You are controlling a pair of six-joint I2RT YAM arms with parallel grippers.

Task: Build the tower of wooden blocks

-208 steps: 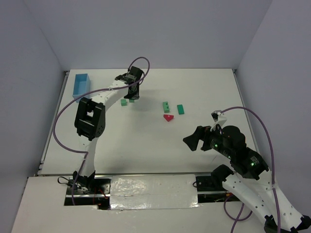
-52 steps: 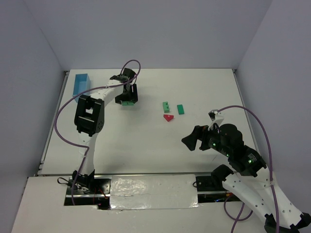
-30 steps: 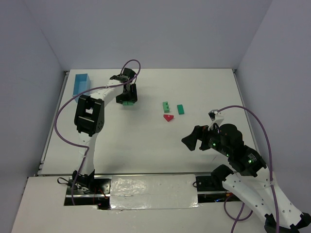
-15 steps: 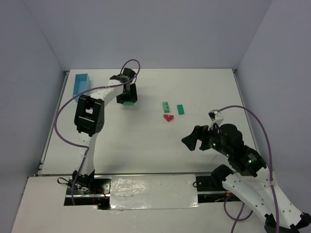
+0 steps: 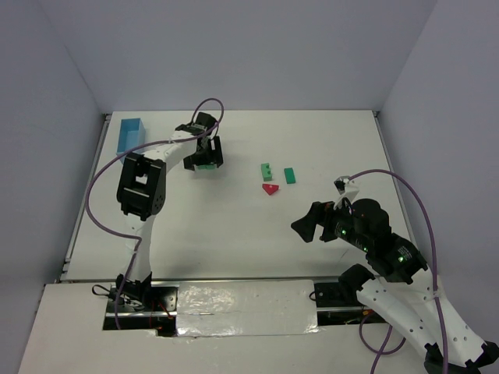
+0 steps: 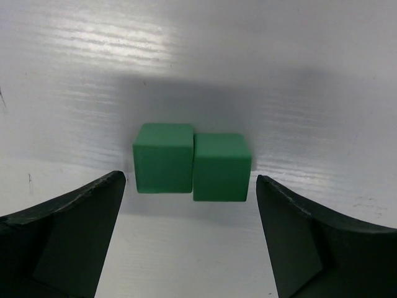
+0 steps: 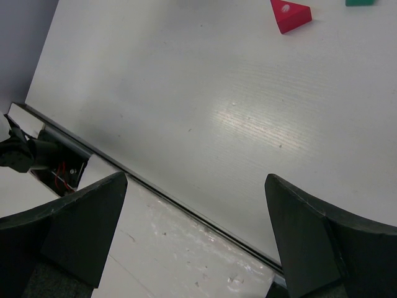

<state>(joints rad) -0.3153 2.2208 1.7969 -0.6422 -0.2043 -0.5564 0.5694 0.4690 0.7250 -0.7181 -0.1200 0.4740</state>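
- Left gripper (image 5: 205, 153) sits low over the far-left part of the white table (image 5: 234, 234). Its jaws are spread wide and hold nothing.
- In the left wrist view, the left gripper (image 6: 189, 186) has a dark finger on each side, and neither finger touches a block.
- Two green cubes lie between those fingers: the left green cube (image 6: 163, 158) and the right green cube (image 6: 221, 166). They rest on the table side by side with their faces touching, the right one slightly nearer the camera.
- From above, this pair shows as one green patch (image 5: 205, 165) just below the gripper. The seam between the cubes cannot be made out there.
- Nothing is stacked; every block lies flat on the table.
- A notched green block (image 5: 267, 169) lies near the table's middle, with a plain green block (image 5: 290, 175) just to its right, the two apart.
- The red roof piece (image 5: 270, 188) lies just in front of the notched block, close to it but not touching as far as can be seen. It also shows at the top of the right wrist view (image 7: 290, 15).
- Right gripper (image 5: 306, 226) hangs above the near-right part of the table, well apart from all the blocks. Its jaws are spread and empty (image 7: 195, 180).
- A light blue box (image 5: 130, 135) sits at the far-left corner of the table.
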